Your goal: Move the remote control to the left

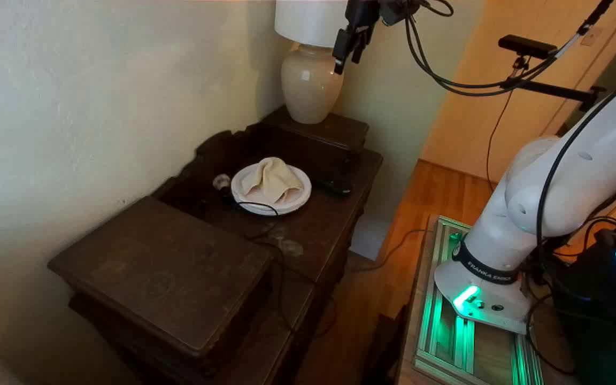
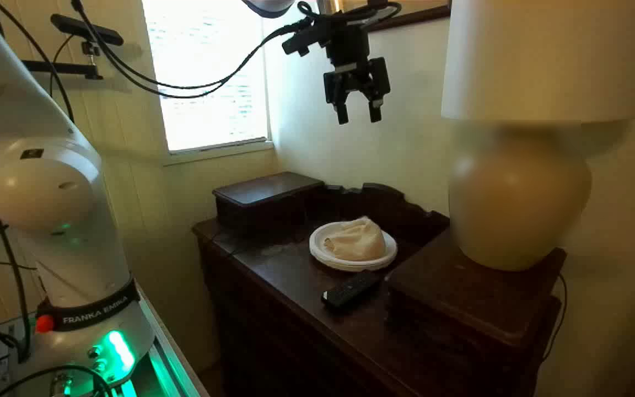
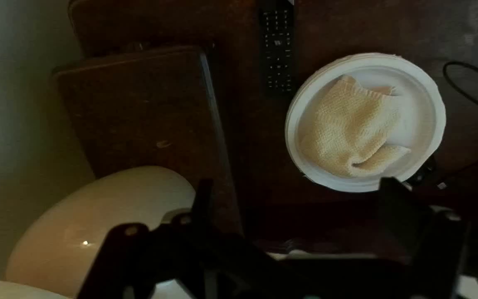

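Hovering above bench (image 2: pixel 290 270) with jaws spread, empty (high, likely to clear lamp (image 2: pixel 527 154)). Probably spaced for straddling remote control (image 2: pixel 350 289), lying well below jaws and off aside, just beside white plate (image 3: pixel 413 112).

The dark brown wooden counter (image 2: pixel 281 267) has a raised, box-like section (image 1: pixel 158 270) at either end; a glossy cream, round-bodied lamp (image 1: pixel 309 88) stands on one. On the lower level between them lie stacked round white plates (image 3: pixel 416 114), a slim black rectangular remote control (image 2: pixel 350 289) just beside the plates, and a thin black cable (image 3: pixel 457 63).
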Robot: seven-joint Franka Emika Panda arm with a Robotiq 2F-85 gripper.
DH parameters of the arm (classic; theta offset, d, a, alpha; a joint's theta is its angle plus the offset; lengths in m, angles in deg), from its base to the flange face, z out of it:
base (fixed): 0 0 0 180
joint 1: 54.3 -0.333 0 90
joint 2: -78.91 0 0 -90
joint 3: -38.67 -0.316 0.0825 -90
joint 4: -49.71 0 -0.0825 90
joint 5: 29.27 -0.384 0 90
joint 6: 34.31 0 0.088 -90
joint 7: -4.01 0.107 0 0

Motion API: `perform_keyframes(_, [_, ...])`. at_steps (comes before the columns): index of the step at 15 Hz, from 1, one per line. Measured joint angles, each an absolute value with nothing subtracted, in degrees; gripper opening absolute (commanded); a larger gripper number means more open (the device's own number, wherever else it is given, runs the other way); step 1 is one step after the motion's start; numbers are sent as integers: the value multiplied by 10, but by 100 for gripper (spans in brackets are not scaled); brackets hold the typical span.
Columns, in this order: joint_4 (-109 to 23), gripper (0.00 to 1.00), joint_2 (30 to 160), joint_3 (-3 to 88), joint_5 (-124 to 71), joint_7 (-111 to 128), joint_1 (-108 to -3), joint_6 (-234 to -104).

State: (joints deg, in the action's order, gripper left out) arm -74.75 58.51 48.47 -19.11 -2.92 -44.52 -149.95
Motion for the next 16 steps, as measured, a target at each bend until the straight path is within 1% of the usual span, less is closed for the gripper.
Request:
perform_keyframes(10, [-752, 100, 594, 484, -192, -28, -448, -1507])
perform_keyframes(16, [-815, 100, 648, 483, -205, -27, -463, -1552])
